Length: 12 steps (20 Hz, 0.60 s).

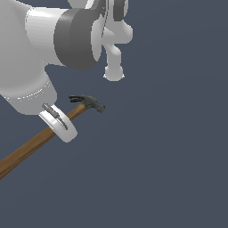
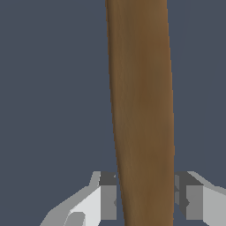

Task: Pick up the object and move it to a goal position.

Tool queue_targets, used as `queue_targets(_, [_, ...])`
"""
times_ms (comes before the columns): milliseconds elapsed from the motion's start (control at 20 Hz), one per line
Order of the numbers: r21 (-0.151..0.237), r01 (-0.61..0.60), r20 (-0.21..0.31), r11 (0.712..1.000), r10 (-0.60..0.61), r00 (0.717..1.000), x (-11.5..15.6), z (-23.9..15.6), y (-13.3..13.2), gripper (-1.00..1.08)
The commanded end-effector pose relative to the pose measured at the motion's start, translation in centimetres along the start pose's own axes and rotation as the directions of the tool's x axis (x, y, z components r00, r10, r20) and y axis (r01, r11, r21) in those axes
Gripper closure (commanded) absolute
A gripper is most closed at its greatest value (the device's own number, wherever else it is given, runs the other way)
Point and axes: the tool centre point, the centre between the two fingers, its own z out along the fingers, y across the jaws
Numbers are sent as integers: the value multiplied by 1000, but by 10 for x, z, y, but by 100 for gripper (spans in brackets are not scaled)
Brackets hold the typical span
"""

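Where the exterior view shows the scene, the white arm (image 1: 40, 40) fills the upper part on that view's left, a dark grey band around one of its joints, with everything set against a plain slate-blue ground. Below it the hammer (image 1: 42, 136) lies on a slant, its long brown wooden handle running from the lower corner on the exterior view's left up toward the middle, where the small dark grey head (image 1: 88, 103) sits with its claw pointing back toward the arm. The gripper (image 1: 58, 121) straddles the handle not far below the head, a white, rounded body crossing the wood. In the wrist view the handle (image 2: 141, 110) runs straight down the middle, and the two grey pads (image 2: 108, 194) stand on either side of it; the jaws don't look to be pinching the wood, with a narrow gap that I can make out on the left. Whether the hammer rests on the ground or hangs clear of it, I cannot tell.
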Motion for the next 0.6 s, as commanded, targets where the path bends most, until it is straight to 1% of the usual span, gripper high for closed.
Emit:
queue_targets(0, [2, 0, -3, 1000, 0, 1000, 6, -10, -1, 108])
queue_targets(550, [2, 0, -3, 1000, 0, 1000, 22, -29, -3, 108])
